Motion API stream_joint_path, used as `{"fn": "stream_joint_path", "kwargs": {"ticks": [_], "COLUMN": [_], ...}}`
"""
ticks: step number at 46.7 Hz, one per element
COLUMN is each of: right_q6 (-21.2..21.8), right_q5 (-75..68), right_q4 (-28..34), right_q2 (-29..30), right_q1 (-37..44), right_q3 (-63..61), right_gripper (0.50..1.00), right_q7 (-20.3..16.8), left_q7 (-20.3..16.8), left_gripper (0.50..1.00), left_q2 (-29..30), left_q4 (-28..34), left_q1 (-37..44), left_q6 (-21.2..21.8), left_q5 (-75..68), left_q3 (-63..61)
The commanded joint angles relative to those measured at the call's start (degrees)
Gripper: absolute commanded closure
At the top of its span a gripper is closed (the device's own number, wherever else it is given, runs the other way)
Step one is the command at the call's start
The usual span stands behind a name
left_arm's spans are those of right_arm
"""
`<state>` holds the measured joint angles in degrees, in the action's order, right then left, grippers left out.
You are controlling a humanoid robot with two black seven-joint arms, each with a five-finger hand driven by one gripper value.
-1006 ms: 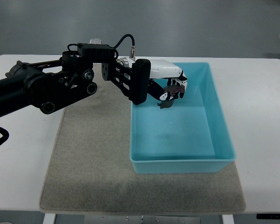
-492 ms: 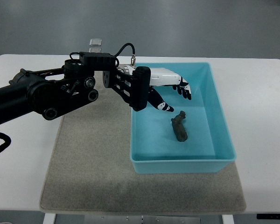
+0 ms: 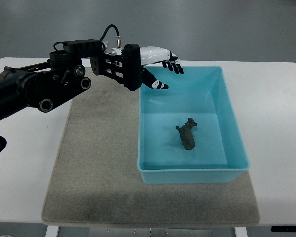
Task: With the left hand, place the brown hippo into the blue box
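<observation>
White surface (image 3: 276, 103) carries grey felt mat (image 3: 93, 168) and blue plastic box (image 3: 234, 143), small brown toy hippo (image 3: 188, 134) lying inside; left robot hand (image 3: 158, 69) above box's far-left corner, fingers spread, empty.

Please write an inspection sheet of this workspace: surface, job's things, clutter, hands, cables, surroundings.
Surface: white table with a grey felt mat under the box.
Job's things: small brown toy hippo lies on the floor of the blue plastic box.
Clutter: nothing seen.
Hands: left hand over the box's far left corner, fingers spread, empty; right hand not in view.
Cables: black cable looping above the left wrist.
Surroundings: grey floor.
</observation>
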<state>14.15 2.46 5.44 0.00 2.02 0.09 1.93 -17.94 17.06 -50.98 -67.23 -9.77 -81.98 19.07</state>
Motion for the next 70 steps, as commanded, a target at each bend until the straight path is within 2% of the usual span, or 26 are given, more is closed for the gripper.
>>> {"fn": "stream_joint_path", "kwargs": {"ticks": [1,2,3,5,6,13,23,31,40,64,70], "right_q6": [0.0,0.0,0.0,0.0,0.0,0.0,0.0,0.0,0.0,0.0,0.0], "right_q5": [0.0,0.0,0.0,0.0,0.0,0.0,0.0,0.0,0.0,0.0,0.0], "right_q4": [0.01,0.01,0.01,0.01,0.01,0.01,0.01,0.01,0.01,0.01,0.01], "right_q2": [0.0,0.0,0.0,0.0,0.0,0.0,0.0,0.0,0.0,0.0,0.0], "right_q1": [0.01,0.01,0.01,0.01,0.01,0.01,0.01,0.01,0.01,0.01,0.01], "right_q3": [0.0,0.0,0.0,0.0,0.0,0.0,0.0,0.0,0.0,0.0,0.0], "right_gripper": [0.564,0.564,0.564,0.564,0.564,0.564,0.564,0.564,0.564,0.564,0.564], "right_q7": [0.0,0.0,0.0,0.0,0.0,0.0,0.0,0.0,0.0,0.0,0.0], "left_q7": [0.01,0.01,0.01,0.01,0.01,0.09,0.01,0.01,0.01,0.18,1.5], "left_gripper": [0.744,0.742,0.718,0.564,0.528,0.514,0.508,0.506,0.506,0.506,0.506], "left_q2": [0.86,1.04,1.3,1.74,1.83,2.36,2.62,2.62,2.62,1.66,1.66], "left_q4": [2.2,2.55,2.99,3.78,4.13,7.03,12.48,14.42,15.74,21.89,22.95], "left_q1": [-0.09,-0.18,-0.27,-0.44,-0.44,-0.71,-0.36,0.35,0.35,1.75,2.19], "left_q6": [0.02,0.02,0.02,0.1,0.19,0.63,1.16,5.55,7.75,7.84,7.75], "left_q5": [3.05,4.28,5.42,7.97,9.2,15.71,17.03,24.4,35.65,60.96,67.82], "left_q3": [0.01,-0.08,-0.08,-0.08,-0.08,-0.08,0.09,-0.08,-0.08,-0.17,-0.17]}}
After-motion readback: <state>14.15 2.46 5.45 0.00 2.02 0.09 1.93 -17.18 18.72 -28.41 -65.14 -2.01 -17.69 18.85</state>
